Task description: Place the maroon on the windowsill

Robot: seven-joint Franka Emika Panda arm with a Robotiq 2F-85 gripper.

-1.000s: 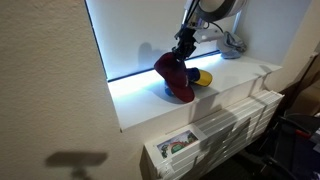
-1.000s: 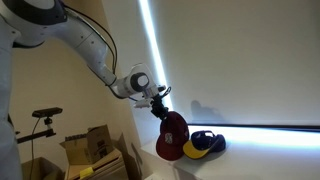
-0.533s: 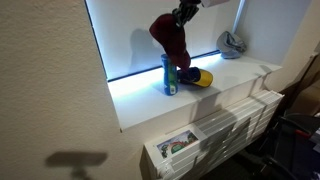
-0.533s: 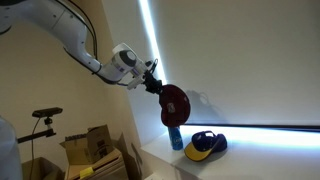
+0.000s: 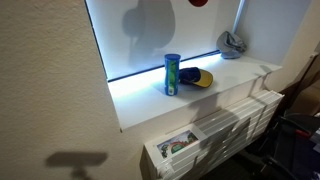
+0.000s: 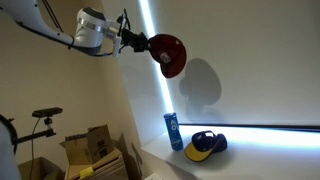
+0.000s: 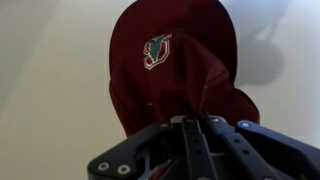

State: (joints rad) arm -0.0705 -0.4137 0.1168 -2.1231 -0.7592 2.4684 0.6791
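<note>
**Arm (image 6: 88,30) hoisted the maroon cap (image 6: 167,54) from low over the windowsill (image 5: 140,100) to high above it within a second.**

The cap hung well clear of the sill, nearly out of the top of an exterior view, with the jaws of the gripper (image 7: 195,122) pinched on its crown. On the sill below lay a blue-and-yellow cap (image 5: 198,78) and, just beside it, an upright can (image 5: 172,75). The risks looked twofold: the thin hold on loose fabric could slip on the way down, or the dangling cap could topple the can or land on the other cap instead of bare sill.
</note>
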